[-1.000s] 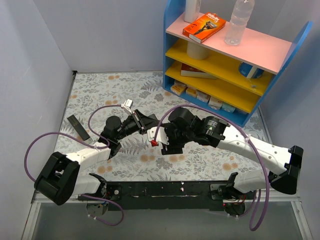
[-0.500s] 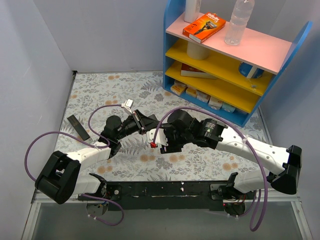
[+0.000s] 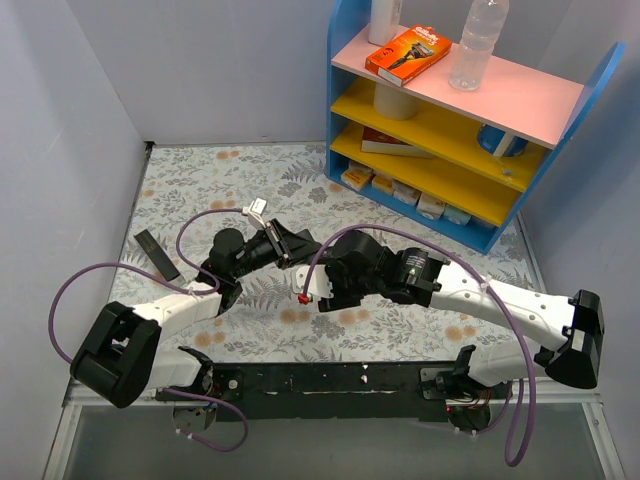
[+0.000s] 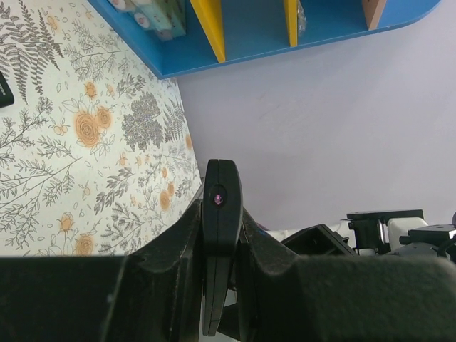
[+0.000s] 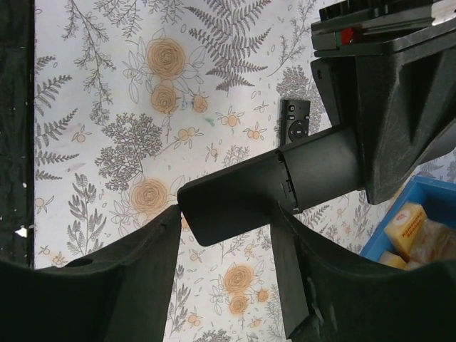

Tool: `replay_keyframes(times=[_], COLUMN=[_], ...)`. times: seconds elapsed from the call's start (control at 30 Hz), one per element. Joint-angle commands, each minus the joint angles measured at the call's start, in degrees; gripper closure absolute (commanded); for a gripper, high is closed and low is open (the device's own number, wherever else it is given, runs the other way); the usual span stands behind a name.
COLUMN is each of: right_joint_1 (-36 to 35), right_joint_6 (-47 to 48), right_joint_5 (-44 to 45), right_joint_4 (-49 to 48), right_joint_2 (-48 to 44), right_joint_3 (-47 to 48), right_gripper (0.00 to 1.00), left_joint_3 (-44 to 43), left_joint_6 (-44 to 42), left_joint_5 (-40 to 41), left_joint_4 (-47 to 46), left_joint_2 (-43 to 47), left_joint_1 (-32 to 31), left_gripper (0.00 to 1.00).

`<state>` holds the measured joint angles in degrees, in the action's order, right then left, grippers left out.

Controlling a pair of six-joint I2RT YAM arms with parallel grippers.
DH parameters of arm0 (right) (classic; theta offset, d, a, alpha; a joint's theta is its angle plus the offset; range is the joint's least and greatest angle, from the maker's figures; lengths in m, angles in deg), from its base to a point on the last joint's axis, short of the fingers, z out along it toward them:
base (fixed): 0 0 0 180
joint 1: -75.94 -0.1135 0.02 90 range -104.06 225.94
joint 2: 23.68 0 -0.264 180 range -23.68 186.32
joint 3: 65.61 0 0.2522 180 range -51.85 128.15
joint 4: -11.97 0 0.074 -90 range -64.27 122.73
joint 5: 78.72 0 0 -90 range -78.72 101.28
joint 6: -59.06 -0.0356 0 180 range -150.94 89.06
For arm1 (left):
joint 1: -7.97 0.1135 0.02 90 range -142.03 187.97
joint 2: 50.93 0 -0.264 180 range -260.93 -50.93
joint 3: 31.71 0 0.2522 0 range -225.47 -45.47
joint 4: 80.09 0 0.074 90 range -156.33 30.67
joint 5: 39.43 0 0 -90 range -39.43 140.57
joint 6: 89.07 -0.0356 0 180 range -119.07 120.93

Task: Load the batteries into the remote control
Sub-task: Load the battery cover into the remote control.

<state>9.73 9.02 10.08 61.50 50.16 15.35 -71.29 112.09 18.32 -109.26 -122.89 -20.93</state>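
My left gripper is shut on the slim black remote control, seen end-on between its fingers. In the top view the left gripper holds it above the mat at mid-table. In the right wrist view the remote's smooth end sticks out from the left gripper and shows a seam across its back. My right gripper is open, with both fingertips at the lower edge of that end. In the top view the right gripper is just right of the left one. No batteries are in view.
A thin black cover strip lies on the mat at the left. A black remote with light buttons lies on the mat under the held one. A blue shelf unit with boxes and a bottle stands at the back right.
My right gripper has shifted a little left and toward the near edge, staying close to the remote's end. The left gripper has held still with the remote.
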Motion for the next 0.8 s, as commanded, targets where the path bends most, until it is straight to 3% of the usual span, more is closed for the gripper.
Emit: replay_keyframes(times=[0.0,0.77], right_joint_1=[-0.05,1.7], right_joint_6=[0.81,2.58], right_joint_5=[3.21,4.97], right_joint_4=[-3.24,-10.19], right_joint_2=[0.51,5.7], right_joint_3=[-2.07,1.27], right_gripper=[0.41,0.44], left_joint_3=[-5.29,-10.21], left_joint_6=[16.46,10.58], left_joint_5=[-5.71,-13.45], left_joint_4=[-3.56,1.45], left_joint_2=[2.44,0.16], left_joint_1=[-0.54,-3.61], left_gripper=[1.0,1.0])
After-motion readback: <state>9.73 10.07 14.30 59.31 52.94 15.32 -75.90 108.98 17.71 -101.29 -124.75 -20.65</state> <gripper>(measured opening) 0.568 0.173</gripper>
